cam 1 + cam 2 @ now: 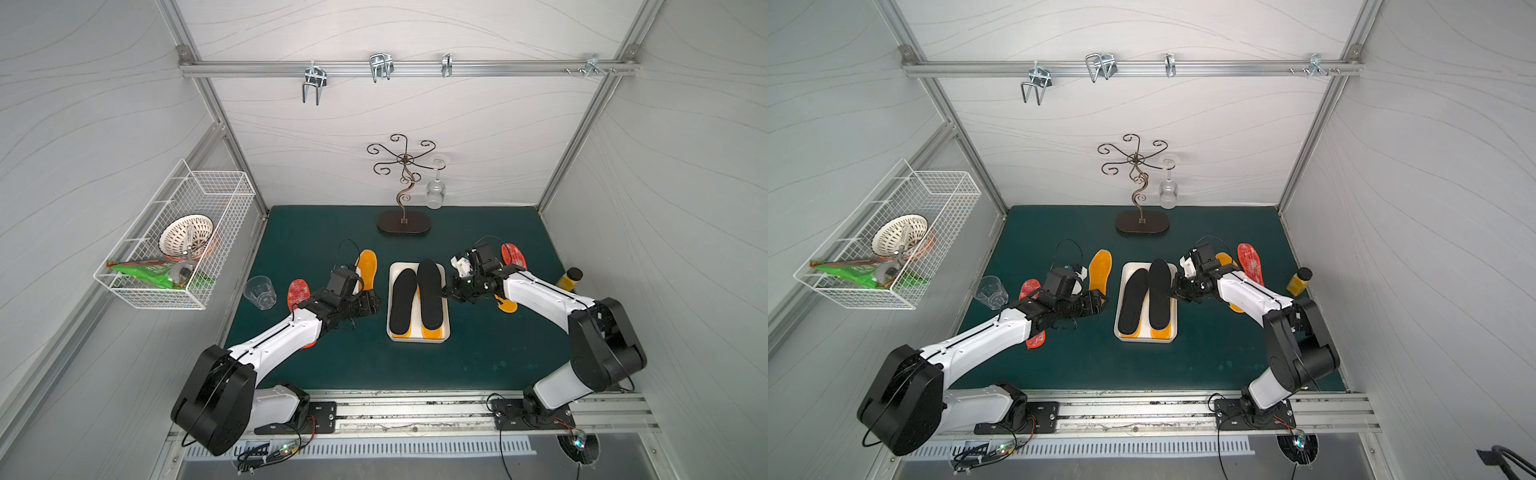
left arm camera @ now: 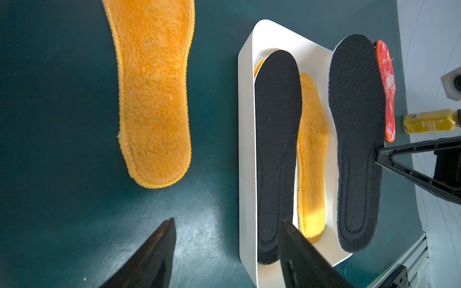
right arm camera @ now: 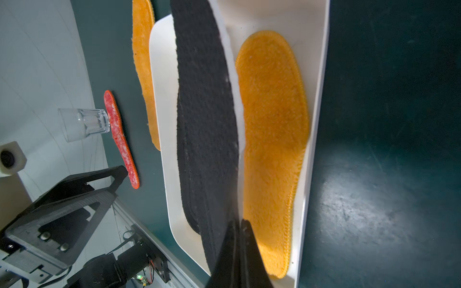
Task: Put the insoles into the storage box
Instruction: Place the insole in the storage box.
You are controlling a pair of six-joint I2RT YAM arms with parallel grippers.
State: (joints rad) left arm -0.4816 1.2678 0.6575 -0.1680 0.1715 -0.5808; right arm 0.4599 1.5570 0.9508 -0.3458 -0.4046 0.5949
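- We find the right gripper clamped on the edge of a black insole, which is raised over the right half of the storage box, centre frame.
- Left gripper stands spread, holding nothing, beside the box's long rim.
- Bare mat lies open below the box, lower centre.
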